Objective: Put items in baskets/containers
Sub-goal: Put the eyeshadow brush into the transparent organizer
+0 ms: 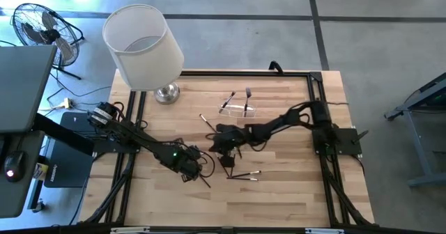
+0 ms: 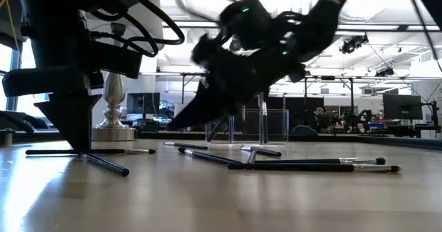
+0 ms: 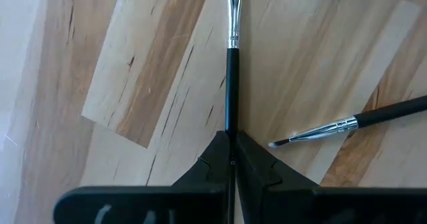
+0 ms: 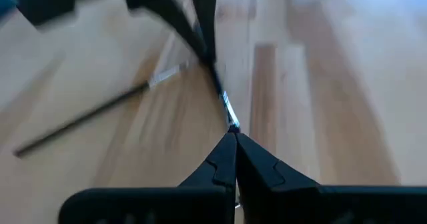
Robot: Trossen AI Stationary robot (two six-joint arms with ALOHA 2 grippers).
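My left gripper (image 3: pixel 231 147) (image 2: pixel 79 148) points down at the table's near middle (image 1: pixel 195 168), shut on a slim dark makeup brush (image 3: pixel 231 71). My right gripper (image 4: pixel 233 136) (image 1: pixel 226 157) is shut, with its tips at that brush's bristle end (image 4: pixel 232 123). A second brush (image 3: pixel 333 127) lies flat beside them. More brushes (image 1: pixel 244 175) (image 2: pixel 311 165) lie toward the near edge, and one (image 1: pixel 208 122) lies farther back. The clear holder (image 1: pixel 238 110) (image 2: pixel 259 125) stands on the table beyond, with brushes (image 1: pixel 247 95) leaning in it. My left gripper pinches the brush's dark handle (image 3: pixel 231 121) between its two fingers, coming from above. The fingers lie along the handle. The ferrule and bristles (image 3: pixel 233 24) stick out forward, and the brush looks to lie flat on the table. My right gripper's shut tips stand at the same brush's bristle end (image 4: pixel 232 123); whether they touch it, I cannot tell.
A big white lampshade (image 1: pixel 143 46) on a silver base (image 1: pixel 167 92) stands at the far left corner. Black frame rails (image 1: pixel 317 102) run along the table's sides. Bare wood (image 1: pixel 279 199) lies toward the near right. A fan (image 1: pixel 42 25) stands on the floor off the table.
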